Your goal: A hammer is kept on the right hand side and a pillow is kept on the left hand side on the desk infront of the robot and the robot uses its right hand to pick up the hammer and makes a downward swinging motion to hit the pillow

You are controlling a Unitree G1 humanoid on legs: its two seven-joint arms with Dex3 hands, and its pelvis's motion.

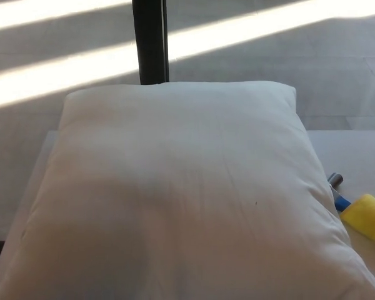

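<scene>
A large white pillow (175,194) fills most of the head view and lies flat on the pale desk (356,156). At the pillow's right edge lies the hammer (356,209): a small metal end, a short blue stretch and a yellow part that runs out of the picture on the right. The pillow hides part of it. Neither of my hands shows in the picture.
Beyond the desk is a grey floor crossed by bright bands of sunlight. A dark upright post (150,40) stands behind the pillow's far edge. A strip of bare desk shows to the right of the pillow, behind the hammer.
</scene>
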